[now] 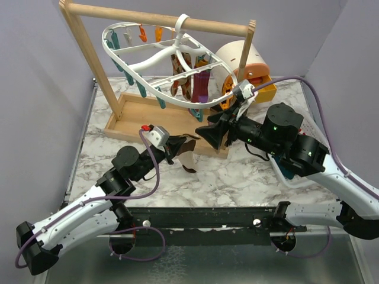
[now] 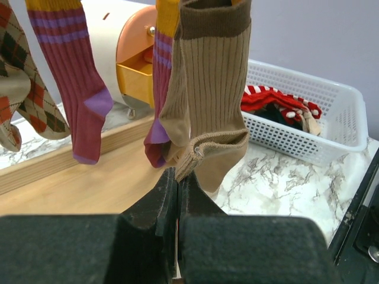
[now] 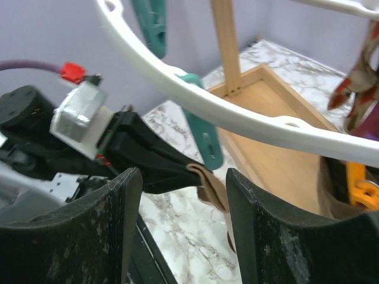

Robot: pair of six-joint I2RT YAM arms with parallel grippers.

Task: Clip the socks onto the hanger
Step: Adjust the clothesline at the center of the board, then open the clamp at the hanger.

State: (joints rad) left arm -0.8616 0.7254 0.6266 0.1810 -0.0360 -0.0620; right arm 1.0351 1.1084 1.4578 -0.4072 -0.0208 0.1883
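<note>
— Two claws are at work here. What state is each in?

— The left claw (image 2: pixel 177 176) is pinched fully closed on the edge of a tan-brown ribbed fabric sock (image 2: pixel 222 160). The sock dangles from its tips over the marble tabletop (image 1: pixel 237 177), below the near rim of the large white plastic oval hanger (image 3: pixel 237 121). The right claw (image 3: pixel 182 177) stands wide, holds nothing and faces the left claw's tips.

— Which clip is the target?

— My judgement is the teal plastic clip (image 3: pixel 204 139). It hangs from the rim just above the held sock edge and carries nothing.

— What is the procedure for a clean result?

— 1. Squeeze the clip's upper tabs with the right claw until its mouth opens.
2. Raise the sock edge into that mouth, keeping the fabric flat.
3. Release the clip first. Release the sock only once the clip bites.
Caution: the hanger hangs by its hook from the round wooden bar (image 1: pixel 148 16) and will likely swing. Push gently, or the clip may drift off line.
</note>
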